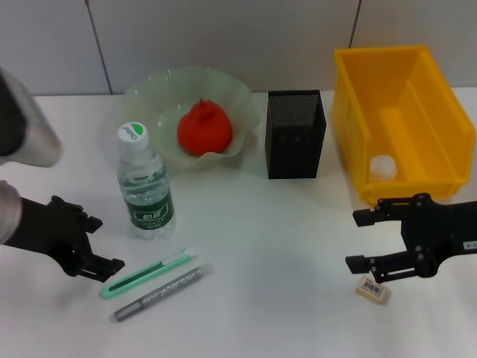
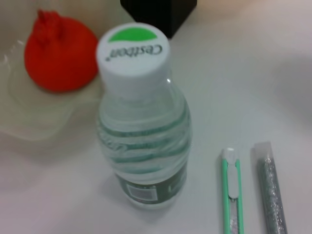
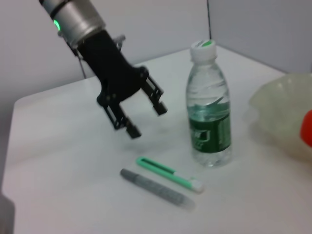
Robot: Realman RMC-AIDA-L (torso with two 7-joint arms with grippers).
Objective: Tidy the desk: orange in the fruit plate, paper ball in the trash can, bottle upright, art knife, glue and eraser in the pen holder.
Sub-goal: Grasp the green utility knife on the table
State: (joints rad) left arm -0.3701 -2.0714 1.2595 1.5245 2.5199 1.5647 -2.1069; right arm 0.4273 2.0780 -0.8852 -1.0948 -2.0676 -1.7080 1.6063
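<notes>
Where the head view takes in the whole surface point(image 1: 246, 224), the fruit plate point(image 1: 149, 93) at the back holds the orange point(image 1: 203, 128); the pen holder point(image 1: 295, 134) stands beside it, contents hidden behind the mesh; the trash can point(image 1: 417, 82) at the right holds a white paper ball point(image 1: 383, 166) in its near corner. Bottle point(image 1: 145, 186): upright, in front of the plate. Art knife point(image 1: 147, 273) and glue point(image 1: 160, 292): lying side by side, near the front edge. Eraser point(image 1: 373, 289): flat, just beside the right end effector point(image 1: 359, 239), whose fingers are spread, holding nothing. Left end effector point(image 1: 95, 246): fingers apart, empty, next to the knife's end. Bare surface lies open between bottle and eraser; grey panelled wall behind. Left wrist view: bottle cap close below, orange in the plate, knife and glue parallel. Right wrist view: left end effector spread above the surface, apart from bottle, knife and glue.
</notes>
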